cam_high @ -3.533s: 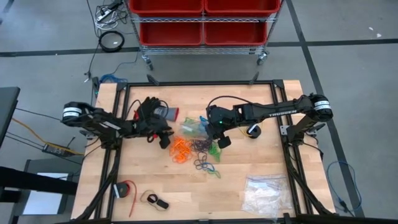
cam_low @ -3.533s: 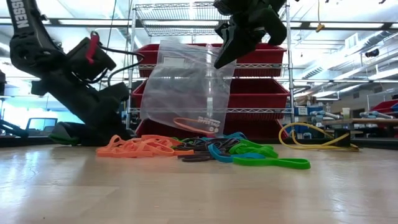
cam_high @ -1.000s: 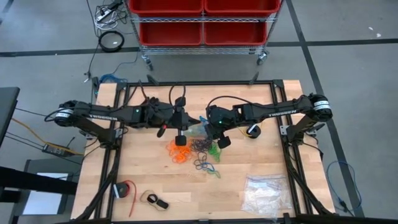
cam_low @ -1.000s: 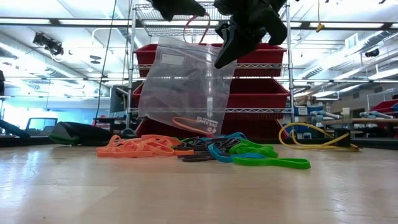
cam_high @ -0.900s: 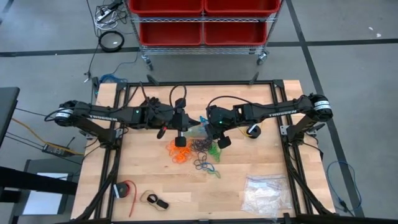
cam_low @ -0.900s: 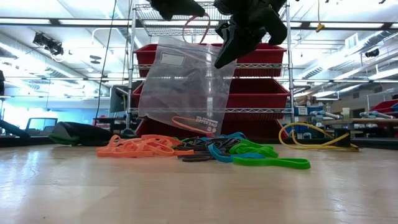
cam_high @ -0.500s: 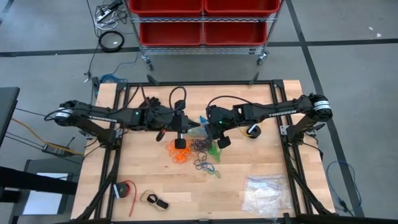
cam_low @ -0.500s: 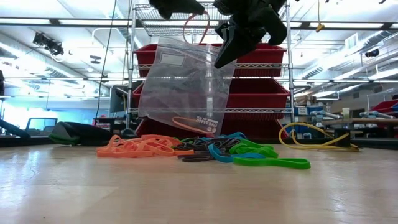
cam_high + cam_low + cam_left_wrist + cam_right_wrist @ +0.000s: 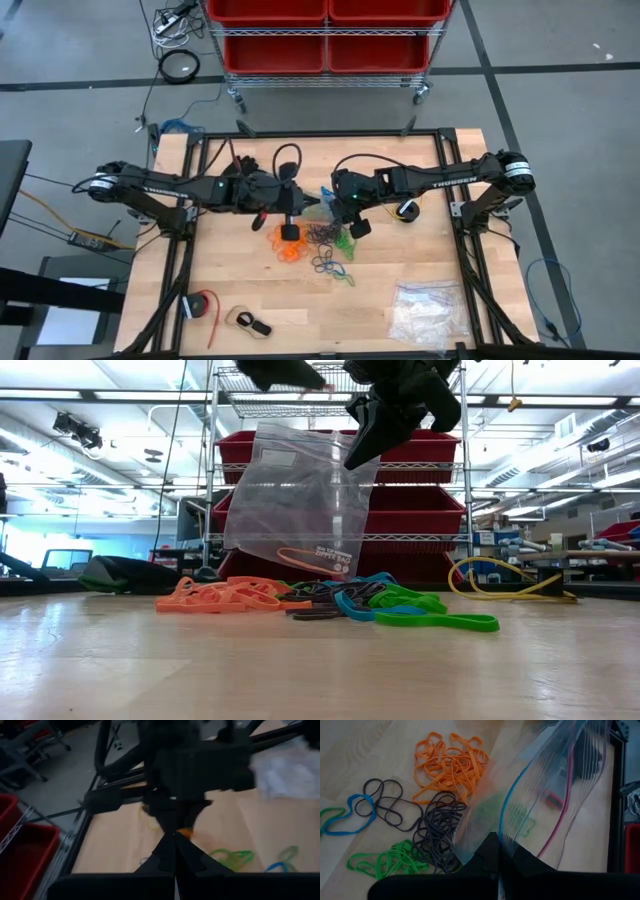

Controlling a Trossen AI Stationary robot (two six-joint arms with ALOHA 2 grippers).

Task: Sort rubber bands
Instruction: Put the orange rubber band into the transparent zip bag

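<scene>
Our two hands meet above a heap of coloured rubber bands (image 9: pixel 315 243) in the middle of the wooden desk (image 9: pixel 420 270).

The bands are thin flat loops, tangled by colour: orange (image 9: pixel 451 766) in one clump, black (image 9: pixel 437 832) beside it, green (image 9: pixel 385 861) and a few blue (image 9: pixel 342 815) at the edges. Our right hand (image 9: pixel 498 851) is clamped on the rim of a clear zip bag (image 9: pixel 300 500) that hangs above the pile. Our left hand (image 9: pixel 288 218) hovers just beside the bag's mouth, fingers pressed together; whether it holds anything we cannot tell.
</scene>
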